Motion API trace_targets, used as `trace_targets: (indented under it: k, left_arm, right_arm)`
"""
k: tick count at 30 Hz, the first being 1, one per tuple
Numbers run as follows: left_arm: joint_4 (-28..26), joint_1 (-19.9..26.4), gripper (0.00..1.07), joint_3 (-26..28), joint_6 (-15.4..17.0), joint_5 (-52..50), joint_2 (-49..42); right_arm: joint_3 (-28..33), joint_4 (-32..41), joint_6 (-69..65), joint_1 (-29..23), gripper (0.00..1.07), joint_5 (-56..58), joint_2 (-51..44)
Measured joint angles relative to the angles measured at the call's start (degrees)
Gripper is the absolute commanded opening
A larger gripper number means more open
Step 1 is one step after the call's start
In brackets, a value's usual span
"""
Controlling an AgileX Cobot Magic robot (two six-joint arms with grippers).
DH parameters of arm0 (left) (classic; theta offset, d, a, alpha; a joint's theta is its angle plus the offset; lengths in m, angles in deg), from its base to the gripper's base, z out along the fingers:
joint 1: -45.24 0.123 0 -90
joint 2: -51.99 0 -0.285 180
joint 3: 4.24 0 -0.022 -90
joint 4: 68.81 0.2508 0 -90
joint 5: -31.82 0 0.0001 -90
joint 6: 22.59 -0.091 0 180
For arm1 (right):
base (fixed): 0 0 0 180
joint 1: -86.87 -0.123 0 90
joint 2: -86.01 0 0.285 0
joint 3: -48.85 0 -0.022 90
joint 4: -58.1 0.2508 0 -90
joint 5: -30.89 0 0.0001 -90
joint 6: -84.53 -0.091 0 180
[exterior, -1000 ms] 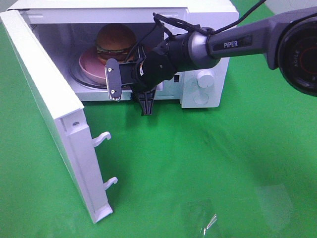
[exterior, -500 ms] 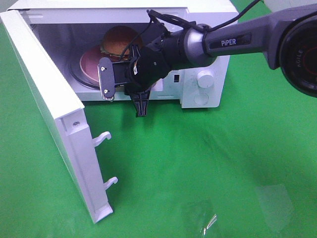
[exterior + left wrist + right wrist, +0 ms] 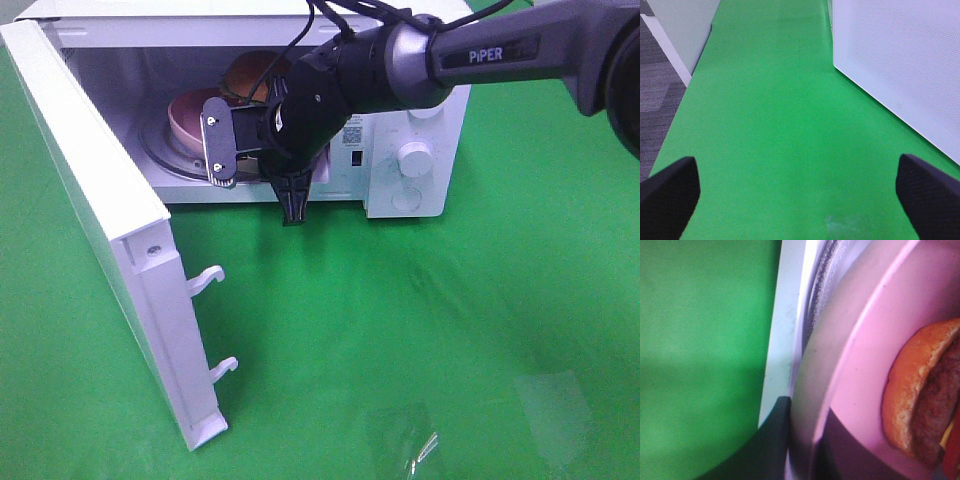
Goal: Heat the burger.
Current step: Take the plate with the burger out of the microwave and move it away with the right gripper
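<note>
1. The burger (image 3: 252, 75) sits on the pink plate (image 3: 190, 118) inside the open microwave (image 3: 420, 110), at 11 o'clock on the green surface (image 3: 420, 320).
2. Right pincer (image 3: 802, 440) clamps the plate's rim.
3. Left pincer (image 3: 797, 192) spread wide, empty.

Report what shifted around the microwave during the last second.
The right gripper rose a little and swung closer to the microwave opening; its jaws closed on the plate's rim. The burger on the pink plate slid right, now mostly hidden behind the arm. The door stayed wide open.
</note>
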Motion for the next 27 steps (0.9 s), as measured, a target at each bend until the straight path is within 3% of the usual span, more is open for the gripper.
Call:
trace_targets:
  k: [10, 16, 27]
  left_arm:
    - [0.0, 0.0, 1.0, 0.0, 0.0, 0.0, 0.0]
    - [0.0, 0.0, 1.0, 0.0, 0.0, 0.0, 0.0]
    - [0.0, 0.0, 1.0, 0.0, 0.0, 0.0, 0.0]
  right_arm:
    - [9.0, 1.1, 11.6, -0.1, 0.0, -0.7, -5.7]
    - [18.7, 1.5, 15.2, -0.1, 0.0, -7.8, -11.3]
    - [29.0, -0.3, 17.1, -0.1, 0.0, -16.5, -17.8]
